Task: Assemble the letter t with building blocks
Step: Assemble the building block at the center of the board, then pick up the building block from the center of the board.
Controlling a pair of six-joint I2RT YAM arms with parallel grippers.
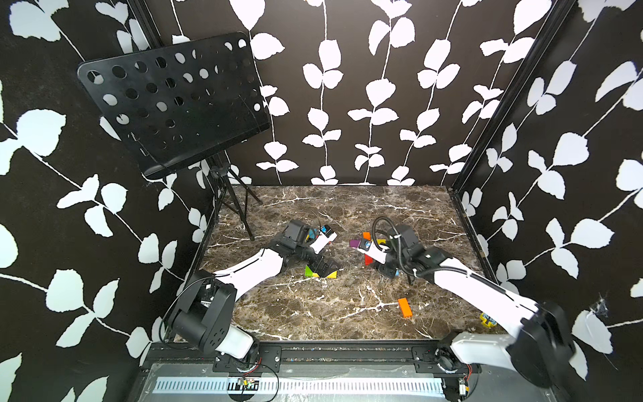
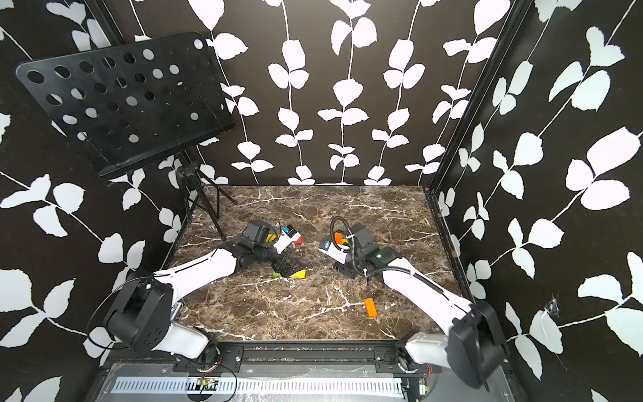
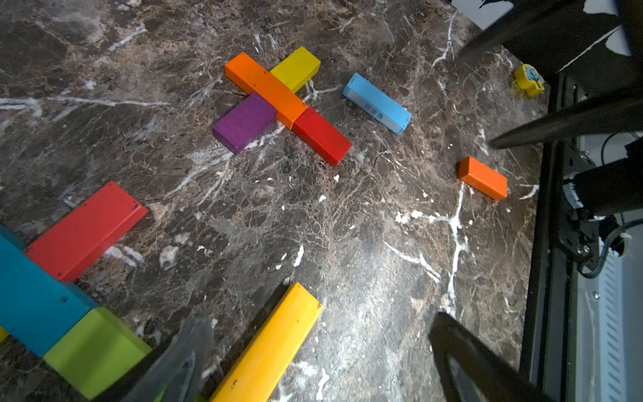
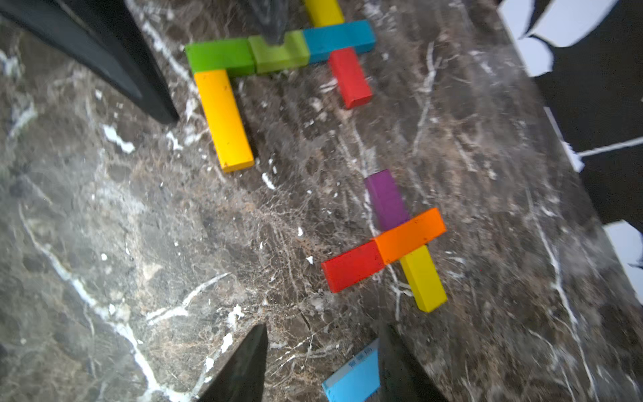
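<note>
No word or number can be read anywhere. The light blue block [image 4: 353, 379] carries a row of small blue characters on its white side face, too small to make out. It lies between the fingers of the right gripper [image 4: 323, 325], just beside one of them. A small yellow piece [image 3: 528, 80], well apart from the left gripper [image 3: 320, 318], bears a blue tree drawing.

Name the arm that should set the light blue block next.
Right. The light blue block lies by the right gripper, open, beside the unfinished t. The left gripper hangs over the other t, farther off.
</note>
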